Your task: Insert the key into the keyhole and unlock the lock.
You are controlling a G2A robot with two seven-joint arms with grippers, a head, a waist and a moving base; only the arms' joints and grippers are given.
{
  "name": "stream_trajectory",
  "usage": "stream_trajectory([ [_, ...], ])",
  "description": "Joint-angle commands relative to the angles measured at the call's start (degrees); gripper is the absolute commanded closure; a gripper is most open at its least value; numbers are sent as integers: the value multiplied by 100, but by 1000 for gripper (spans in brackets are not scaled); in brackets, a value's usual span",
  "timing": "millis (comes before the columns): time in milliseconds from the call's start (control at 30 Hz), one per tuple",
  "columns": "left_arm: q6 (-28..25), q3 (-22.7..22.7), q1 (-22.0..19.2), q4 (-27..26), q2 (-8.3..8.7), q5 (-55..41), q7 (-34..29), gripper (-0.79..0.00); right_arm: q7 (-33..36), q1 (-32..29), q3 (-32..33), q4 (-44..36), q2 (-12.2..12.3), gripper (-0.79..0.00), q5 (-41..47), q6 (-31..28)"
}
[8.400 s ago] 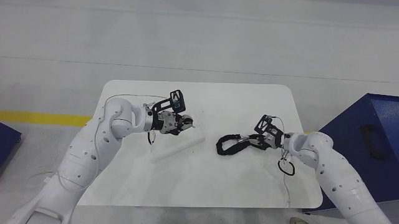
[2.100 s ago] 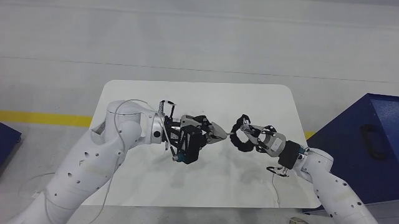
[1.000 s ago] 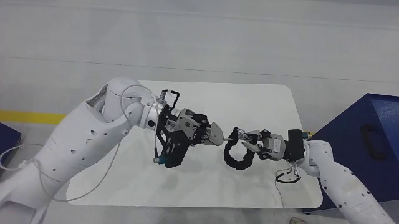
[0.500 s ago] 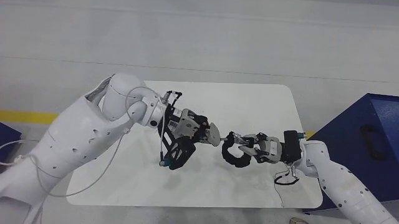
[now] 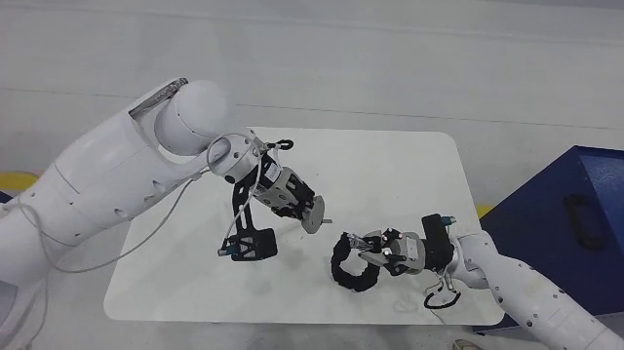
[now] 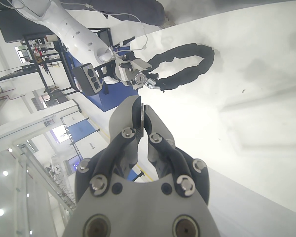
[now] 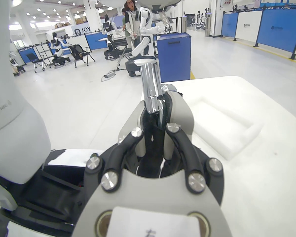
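So the left gripper [image 5: 314,215] is pinching the key [image 6: 142,117], the right gripper [image 7: 160,101] is clamped on the lock [image 6: 187,62] over the table [image 5: 390,160], and the keyhole [image 6: 139,77] is facing the key, so I'd line them up straight before pushing in.

Right jaws grip black cable lock [image 5: 337,264]; left jaws near, closed on key

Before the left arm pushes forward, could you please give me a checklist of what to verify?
1. Grip of left end effector on key: ok.
2. Grip of right end effector on lock: ok.
3. Does keyhole face key: ok.
4. Tip of key inside keyhole: not ok, a gap separates them.
5. Angle of key matched to keyhole: cannot tell.
6. Path clear of black cable: ok.
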Motion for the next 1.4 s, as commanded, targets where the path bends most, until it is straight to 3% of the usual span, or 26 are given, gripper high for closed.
stream_trajectory([
  [0,-7,-4,4,-2,1,5,-7,0,-2,-14,24,2,-2,0,-52,0],
  [167,8,4,11,-24,2,58,-67,0,-2,-14,24,2,-2,0,-52,0],
  [233,-127,204,-44,-350,9,706,-197,0,-2,-14,24,2,-2,0,-52,0],
  [333,162,335,-78,-388,-13,638,162,0,58,-46,17,-29,-8,0,-31,27],
  [500,441,258,-106,-312,-93,396,196,0,427,-162,129,-194,-38,0,84,30],
  [1000,559,562,-269,57,-563,357,419,0,828,-184,69,-286,-38,0,563,0],
  [1367,501,687,-302,292,-785,361,466,0,767,-154,38,-291,-15,0,520,0],
])
